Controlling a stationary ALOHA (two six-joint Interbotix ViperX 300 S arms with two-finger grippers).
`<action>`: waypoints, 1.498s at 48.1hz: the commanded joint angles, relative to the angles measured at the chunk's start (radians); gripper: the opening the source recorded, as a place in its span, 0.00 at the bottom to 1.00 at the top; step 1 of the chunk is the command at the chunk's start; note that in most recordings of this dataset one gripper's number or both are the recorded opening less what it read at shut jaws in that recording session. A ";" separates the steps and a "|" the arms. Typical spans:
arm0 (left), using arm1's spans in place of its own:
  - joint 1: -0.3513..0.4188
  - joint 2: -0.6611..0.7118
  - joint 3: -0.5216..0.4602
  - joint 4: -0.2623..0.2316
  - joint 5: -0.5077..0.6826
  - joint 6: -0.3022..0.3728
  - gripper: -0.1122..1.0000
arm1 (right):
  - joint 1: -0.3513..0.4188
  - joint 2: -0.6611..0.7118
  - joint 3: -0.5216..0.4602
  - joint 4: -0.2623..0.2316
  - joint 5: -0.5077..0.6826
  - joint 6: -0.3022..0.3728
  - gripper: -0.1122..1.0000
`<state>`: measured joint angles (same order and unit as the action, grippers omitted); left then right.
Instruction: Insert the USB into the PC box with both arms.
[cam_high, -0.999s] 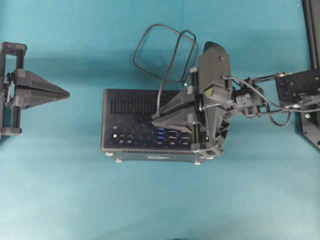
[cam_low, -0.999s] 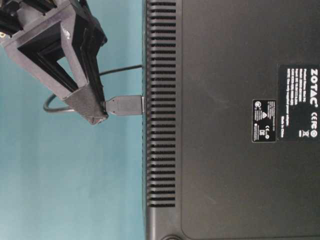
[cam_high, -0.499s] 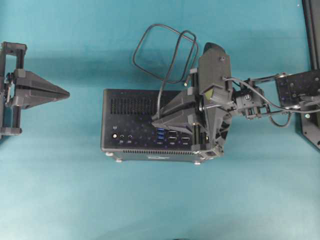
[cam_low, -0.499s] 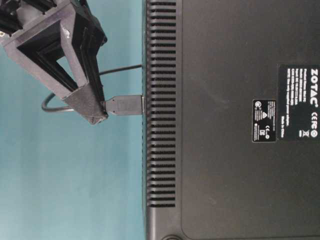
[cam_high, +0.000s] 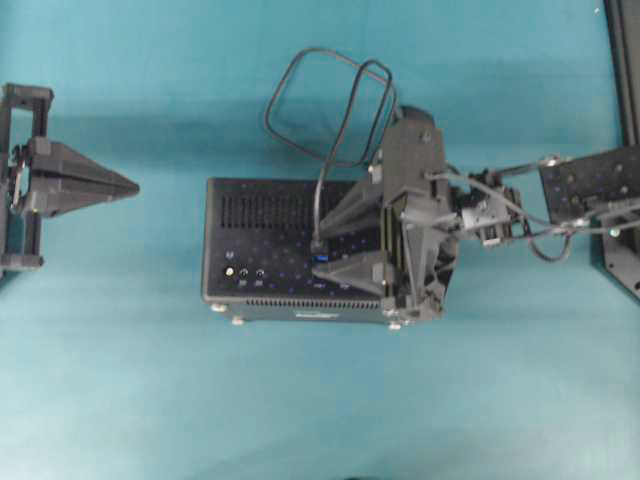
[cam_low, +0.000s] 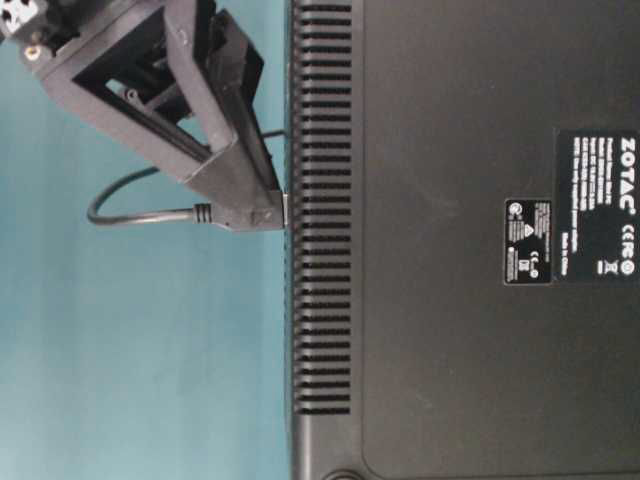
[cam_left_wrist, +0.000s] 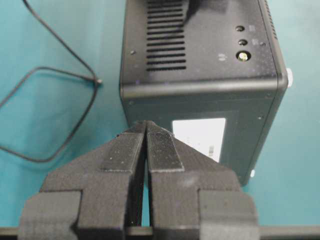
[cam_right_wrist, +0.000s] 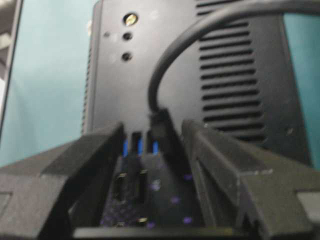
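Right gripper (cam_high: 330, 250) newly spread; USB (cam_right_wrist: 161, 131) upright in PC box (cam_high: 250, 235).

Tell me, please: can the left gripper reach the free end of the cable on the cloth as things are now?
Probably yes. The left gripper is shut and sits off the short end of the PC box. The cable's free end lies on open cloth beside the box, nothing between. It must open first.

A flat teal table surface (cam_high: 120, 380) carries everything. The PC box (cam_high: 260, 215), a black case with small silver feet along its lower edge in the overhead view, lies near the middle. Beyond its upper edge, the USB cable (cam_high: 300, 100) lies in a loose loop on the teal surface
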<state>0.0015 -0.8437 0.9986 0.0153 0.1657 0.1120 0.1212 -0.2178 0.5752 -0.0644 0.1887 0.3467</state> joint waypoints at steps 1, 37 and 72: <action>-0.002 0.003 -0.028 0.003 -0.008 0.000 0.10 | -0.002 -0.035 -0.034 -0.003 0.006 0.003 0.73; -0.015 0.003 -0.026 0.003 -0.008 0.002 0.10 | 0.034 -0.160 -0.118 -0.048 0.400 -0.005 0.73; -0.060 -0.002 -0.032 0.003 -0.012 0.000 0.10 | 0.040 -0.465 0.087 -0.091 0.423 -0.003 0.73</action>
<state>-0.0568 -0.8468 0.9940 0.0153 0.1626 0.1120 0.1580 -0.6581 0.6611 -0.1519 0.6167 0.3451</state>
